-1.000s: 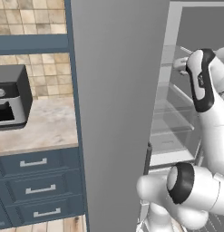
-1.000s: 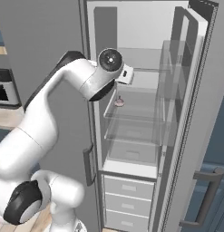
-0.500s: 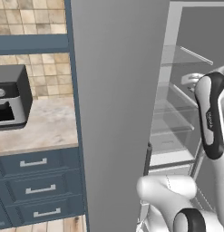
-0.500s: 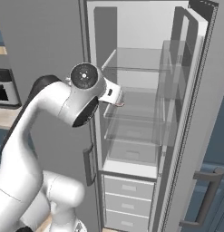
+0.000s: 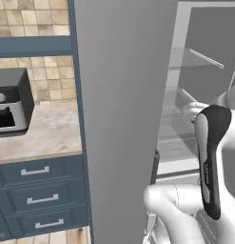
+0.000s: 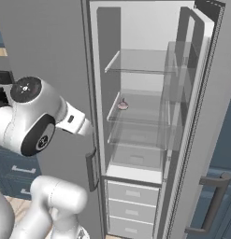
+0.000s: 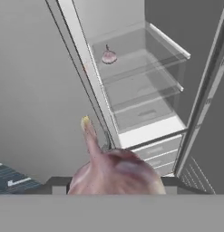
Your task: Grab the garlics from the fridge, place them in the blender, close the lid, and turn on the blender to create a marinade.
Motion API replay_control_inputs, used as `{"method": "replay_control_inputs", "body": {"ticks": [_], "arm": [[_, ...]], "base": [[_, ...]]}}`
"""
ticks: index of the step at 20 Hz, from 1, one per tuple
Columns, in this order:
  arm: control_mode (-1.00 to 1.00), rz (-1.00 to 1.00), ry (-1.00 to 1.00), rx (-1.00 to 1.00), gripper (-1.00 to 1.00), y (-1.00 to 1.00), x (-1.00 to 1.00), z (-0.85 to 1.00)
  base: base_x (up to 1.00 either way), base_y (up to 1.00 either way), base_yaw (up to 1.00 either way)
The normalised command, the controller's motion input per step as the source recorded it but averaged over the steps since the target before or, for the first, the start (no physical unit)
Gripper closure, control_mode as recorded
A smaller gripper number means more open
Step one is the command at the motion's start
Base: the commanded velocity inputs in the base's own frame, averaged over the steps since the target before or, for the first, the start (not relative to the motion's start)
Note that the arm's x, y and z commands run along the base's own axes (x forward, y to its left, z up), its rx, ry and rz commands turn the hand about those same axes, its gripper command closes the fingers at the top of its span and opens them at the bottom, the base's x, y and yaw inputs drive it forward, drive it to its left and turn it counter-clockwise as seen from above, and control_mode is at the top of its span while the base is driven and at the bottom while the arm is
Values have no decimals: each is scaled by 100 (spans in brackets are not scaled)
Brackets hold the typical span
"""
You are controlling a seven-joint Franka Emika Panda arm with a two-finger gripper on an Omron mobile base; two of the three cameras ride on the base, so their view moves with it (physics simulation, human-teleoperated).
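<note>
A pinkish-white garlic (image 7: 114, 170) with a long pale stem looms at the bottom of the hand view, held in my gripper (image 7: 116, 186), which is shut on it; the bulb hides the fingertips. The hand hangs outside the open fridge (image 6: 149, 28), in front of its left door (image 5: 123, 119). A second garlic (image 7: 109, 56) rests on a clear middle shelf (image 6: 135, 109) inside, also seen as a small lump (image 6: 122, 105) in the right base view. The blender and the lid are out of view.
The fridge's right door (image 6: 191, 116) stands wide open with clear bins. Pale drawers (image 6: 133, 210) fill the fridge bottom. Left of the fridge, a black-and-silver appliance (image 5: 9, 107) stands on a stone counter (image 5: 47, 136) over blue drawers (image 5: 38, 198).
The arm has drawn back out of the fridge, away from the middle shelf and toward the base, carrying a garlic. One garlic stays on the shelf.
</note>
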Motion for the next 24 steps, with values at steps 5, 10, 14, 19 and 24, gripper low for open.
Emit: {"method": "replay_control_inputs", "body": {"ticks": [5,10,14,19,24], "arm": [[-100,5,16,-9,100,71,-52,-61],[100,4,0,-1,100,18,-20,-12],[100,0,0,0,100,0,0,0],[100,0,0,0,100,0,0,0],[100,0,0,0,100,0,0,0]], "base": [[0,0,0],[-29,21,0],[-87,81,-44],[-83,38,-69],[-56,6,-89]]}}
